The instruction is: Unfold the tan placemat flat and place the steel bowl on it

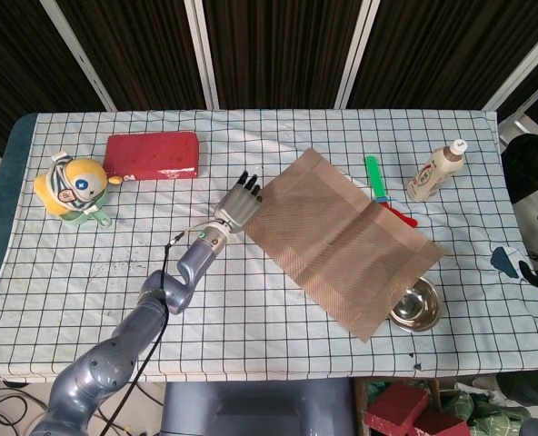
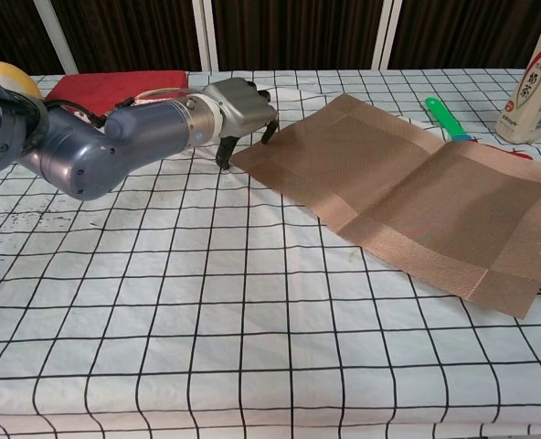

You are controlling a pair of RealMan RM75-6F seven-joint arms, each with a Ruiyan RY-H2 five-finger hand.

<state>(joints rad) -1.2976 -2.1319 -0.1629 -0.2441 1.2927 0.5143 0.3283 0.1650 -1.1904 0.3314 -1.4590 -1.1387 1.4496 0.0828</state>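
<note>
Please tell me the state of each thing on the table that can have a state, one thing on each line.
tan placemat: unfolded, lying flat
steel bowl: upright, on the cloth, partly under the placemat's corner
left hand: holds nothing, fingers apart, at the placemat's left edge
bottle: standing upright, cap on
right hand: not in view
</note>
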